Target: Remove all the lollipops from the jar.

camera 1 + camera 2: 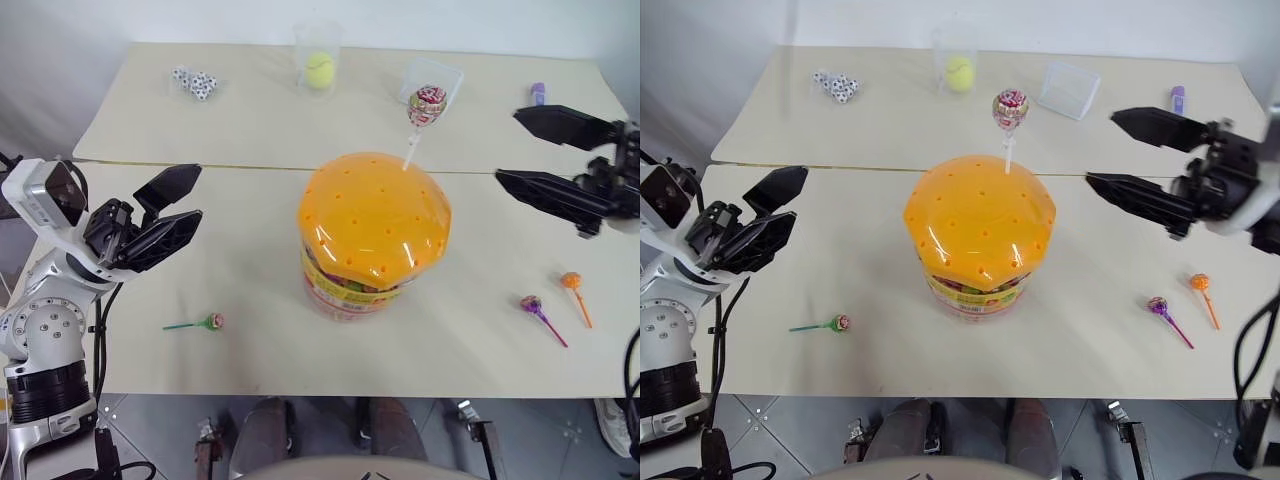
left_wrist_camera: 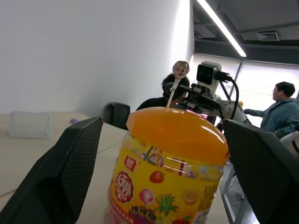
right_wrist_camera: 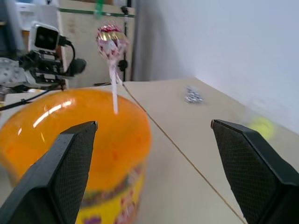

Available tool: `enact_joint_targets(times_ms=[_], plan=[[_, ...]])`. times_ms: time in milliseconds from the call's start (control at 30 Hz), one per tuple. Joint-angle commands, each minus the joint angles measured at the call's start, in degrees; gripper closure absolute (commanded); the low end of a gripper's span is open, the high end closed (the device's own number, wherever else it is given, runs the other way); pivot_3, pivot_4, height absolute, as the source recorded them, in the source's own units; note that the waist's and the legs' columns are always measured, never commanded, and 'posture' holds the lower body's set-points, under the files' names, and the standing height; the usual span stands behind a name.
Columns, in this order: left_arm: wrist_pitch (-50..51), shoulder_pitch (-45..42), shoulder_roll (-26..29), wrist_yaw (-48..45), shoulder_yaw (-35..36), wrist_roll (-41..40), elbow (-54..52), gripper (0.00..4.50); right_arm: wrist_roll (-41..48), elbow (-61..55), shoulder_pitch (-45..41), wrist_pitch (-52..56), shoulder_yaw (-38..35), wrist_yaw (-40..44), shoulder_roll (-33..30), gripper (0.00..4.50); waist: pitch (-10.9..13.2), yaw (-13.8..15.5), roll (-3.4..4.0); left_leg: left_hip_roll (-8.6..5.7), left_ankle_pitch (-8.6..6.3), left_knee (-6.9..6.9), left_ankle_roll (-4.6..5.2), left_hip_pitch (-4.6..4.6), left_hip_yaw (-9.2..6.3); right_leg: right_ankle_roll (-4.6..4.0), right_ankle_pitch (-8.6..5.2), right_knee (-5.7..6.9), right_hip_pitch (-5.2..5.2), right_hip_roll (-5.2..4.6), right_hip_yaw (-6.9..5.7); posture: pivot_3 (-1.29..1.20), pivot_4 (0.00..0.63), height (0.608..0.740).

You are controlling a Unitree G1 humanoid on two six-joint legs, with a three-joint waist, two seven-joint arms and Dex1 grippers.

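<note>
One white-stick lollipop (image 1: 427, 105) stands in the jar (image 1: 373, 236) lid; left gripper (image 1: 165, 215) and right gripper (image 1: 550, 155) flank the jar, jaws wide, empty; three lollipops (image 1: 545, 302) lie beside it.

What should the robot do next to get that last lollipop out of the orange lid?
Probably move the open right gripper across to the white stick of the last lollipop, which stands upright in the jar lid; three others already lie on the table.
</note>
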Motion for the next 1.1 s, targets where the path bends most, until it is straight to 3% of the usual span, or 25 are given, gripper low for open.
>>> enact_joint_targets(times_ms=[33,200,333,400,567,733,900,1100], plan=[[-0.8,-0.5,-0.9,0.2,0.4,-0.4,-2.2,0.17,1.3,-1.1,-6.3,3.7,6.0,-3.6,2.6,0.44,0.0,0.0,0.00,0.00,0.00,0.00,0.00,-0.01,0.01,0.00,0.00,0.01,-0.02,0.00,0.00,0.00,0.150,0.740],[-0.7,-0.4,-2.7,1.6,-0.5,-0.8,-5.2,0.17,-0.6,0.2,-12.8,9.4,13.3,-8.2,6.6,0.44,0.0,0.0,0.00,0.00,0.00,-0.01,0.00,-0.04,-0.02,0.00,0.00,0.07,-0.05,0.00,-0.04,0.00,0.150,0.740],[-0.4,0.0,-2.8,2.1,0.0,-1.2,-6.3,0.17,-1.0,0.3,-12.8,9.7,13.8,-7.3,6.8,0.61,0.0,0.3,0.00,-0.02,0.00,-0.01,0.00,-0.09,-0.05,0.00,0.00,0.06,-0.06,-0.01,-0.09,0.00,0.150,0.740],[-0.4,0.1,-2.8,2.2,0.1,-1.2,-6.5,0.17,-0.7,0.6,-13.0,9.8,13.7,-7.4,7.5,1.01,0.0,0.3,-0.01,-0.02,0.00,-0.01,0.00,-0.08,-0.04,0.00,0.00,0.06,-0.05,0.00,-0.09,0.00,0.150,0.740],[-0.4,0.0,-2.7,2.0,-0.1,-1.3,-6.8,0.17,-0.4,1.1,-12.7,9.6,12.9,-6.8,7.7,2.73,0.0,0.1,-0.01,-0.01,0.00,0.00,0.00,-0.06,-0.02,0.00,0.00,0.08,-0.05,0.00,-0.08,0.00,0.150,0.740],[-0.6,-1.4,-1.3,-0.7,-1.7,0.5,-6.0,0.17,4.5,3.4,-13.3,9.0,6.3,-6.6,8.3,4.46,0.0,0.2,-0.01,-0.01,0.00,0.00,0.00,-0.07,-0.02,0.00,0.00,0.08,-0.06,0.00,-0.08,0.00,0.150,0.740],[-1.1,-2.3,2.1,-5.8,-4.9,3.7,-6.3,0.17,12.9,6.3,-12.8,16.1,-2.9,-7.8,1.6,4.46,0.0,0.6,-0.01,-0.03,-0.01,0.01,0.01,-0.10,-0.02,0.00,0.00,0.06,-0.07,0.00,-0.09,0.00,0.150,0.740],[-4.5,-4.9,3.0,-9.5,-7.7,7.7,-7.0,0.17,2.2,11.1,-1.1,15.8,-7.4,0.0,-17.0,4.46,0.0,0.5,-0.01,-0.02,-0.04,-0.04,0.05,-0.18,0.06,0.00,0.00,-0.15,-0.09,0.00,-0.12,0.00,0.150,0.740]])
